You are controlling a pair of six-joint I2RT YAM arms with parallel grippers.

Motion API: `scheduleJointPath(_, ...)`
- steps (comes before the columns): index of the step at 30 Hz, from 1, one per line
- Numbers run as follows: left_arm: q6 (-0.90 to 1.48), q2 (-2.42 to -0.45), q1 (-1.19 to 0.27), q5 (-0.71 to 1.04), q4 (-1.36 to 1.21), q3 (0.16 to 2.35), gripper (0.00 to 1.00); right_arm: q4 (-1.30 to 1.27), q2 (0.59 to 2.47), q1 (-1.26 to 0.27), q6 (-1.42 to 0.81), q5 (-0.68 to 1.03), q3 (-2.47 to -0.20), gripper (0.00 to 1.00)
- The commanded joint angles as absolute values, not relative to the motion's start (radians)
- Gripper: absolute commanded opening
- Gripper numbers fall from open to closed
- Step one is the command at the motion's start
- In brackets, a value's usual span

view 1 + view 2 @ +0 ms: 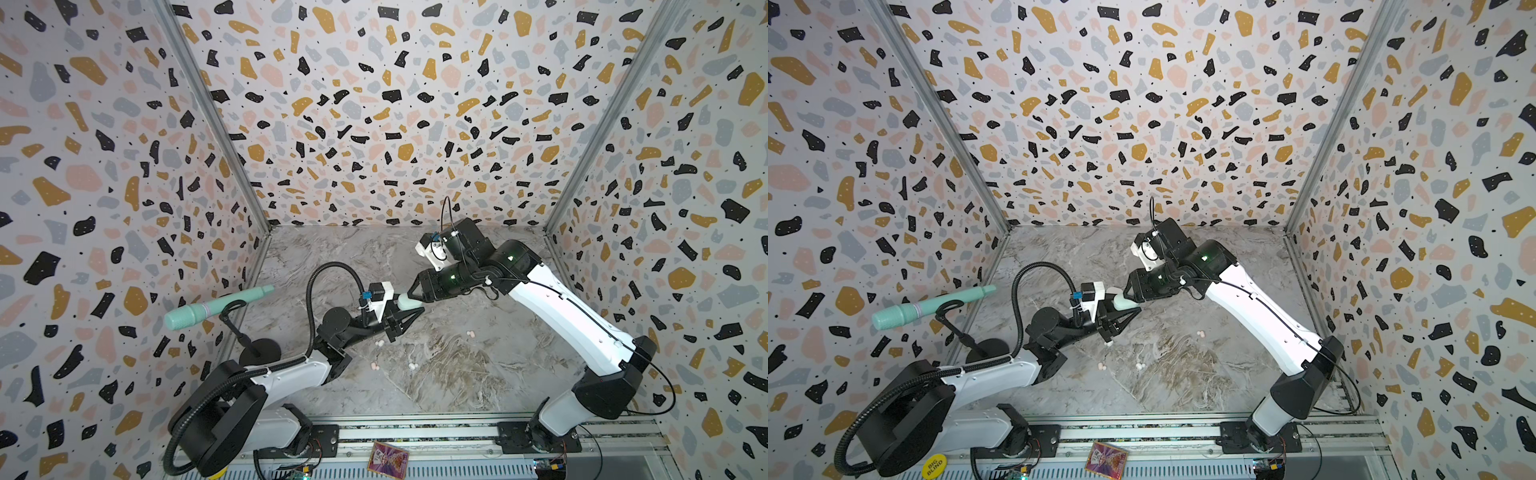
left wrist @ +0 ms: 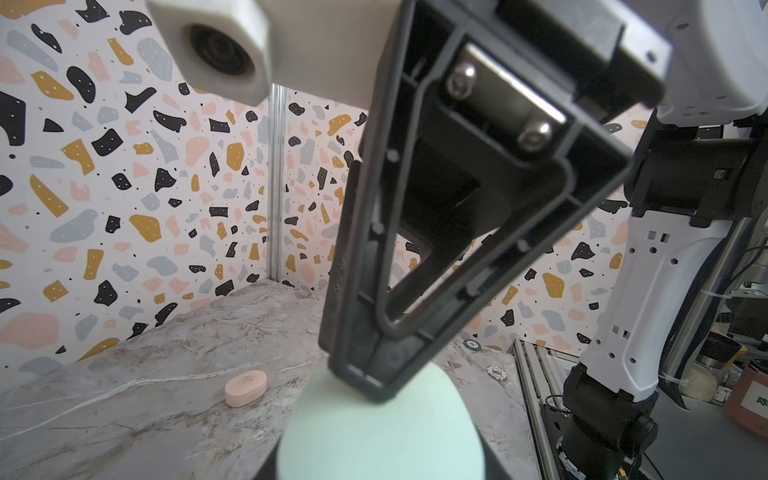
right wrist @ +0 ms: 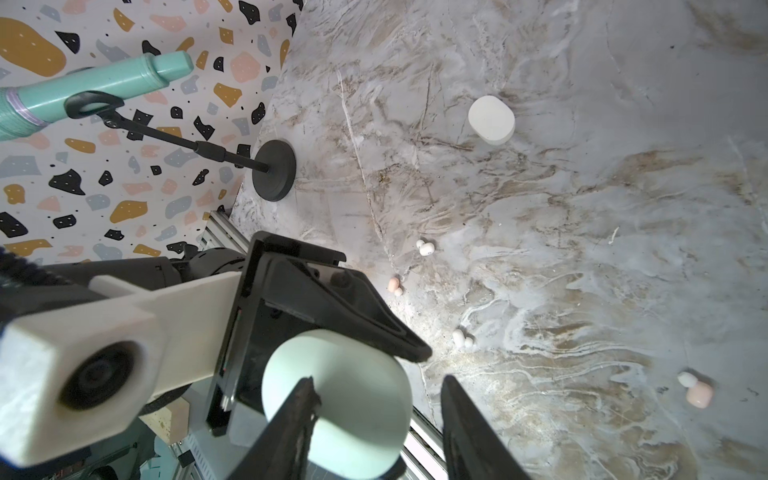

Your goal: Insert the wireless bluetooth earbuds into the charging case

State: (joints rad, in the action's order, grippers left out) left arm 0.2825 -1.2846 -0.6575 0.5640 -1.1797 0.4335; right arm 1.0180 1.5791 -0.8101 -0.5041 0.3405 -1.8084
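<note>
Now | left jaws clamped on mint case [image 1: 409, 302], half hidden | right jaws apart

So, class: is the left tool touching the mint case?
Touching. The right wrist view shows the left tool clamped on the mint case, one finger lying flat against it.

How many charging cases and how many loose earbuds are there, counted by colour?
Mint case: 1
White case: 1
Pink case: 1
White earbuds: 2
Pink earbuds: 2
Total: 7
</note>
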Motion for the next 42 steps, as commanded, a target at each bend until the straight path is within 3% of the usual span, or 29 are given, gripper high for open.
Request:
scheduleJointPath(1, 0.27, -1.267, -0.658, 0.568, -1.245, 0.43, 0.21, 1.061, 1.583, -0.835, -0.504, 0.299, -1.828, 0.52)
scheduleJointPath(6, 0.271, -1.267, -0.658, 0.568, -1.241, 0.426, 0.21, 1.044, 1.592, -0.844, -0.52, 0.313, -1.835, 0.68)
scheduleJointPath(10, 0.271, -1.265, -0.658, 0.567, -1.241, 0.426, 0.21, 1.057, 1.626, -0.87, -0.518, 0.292, -1.87, 0.75)
scheduleJointPath(15, 0.271, -1.261, -0.658, 0.565, -1.237, 0.426, 0.21, 1.058, 1.654, -0.885, -0.519, 0.273, -1.893, 0.76)
scheduleJointPath(21, 0.265, -1.258, -0.658, 0.56, -1.216, 0.424, 0.25, 1.062, 1.658, -0.887, -0.522, 0.254, -1.905, 0.62)
scheduleJointPath(26, 0.263, -1.244, -0.658, 0.534, -1.163, 0.414, 0.51, 1.035, 1.62, -0.884, -0.53, 0.206, -1.869, 0.53)
scheduleJointPath(31, 0.217, -1.156, -0.658, 0.407, -1.027, 0.373, 0.99, 0.997, 1.549, -0.853, -0.545, 0.164, -1.776, 0.51)
scheduleJointPath(38, 0.109, -0.943, -0.658, 0.139, -0.707, 0.339, 1.0, 0.872, 1.377, -0.719, -0.556, 0.153, -1.505, 0.45)
scheduleJointPath(42, 0.104, -0.8, -0.656, 0.014, -0.487, 0.392, 1.0, 0.776, 1.314, -0.716, -0.579, 0.192, -1.344, 0.47)
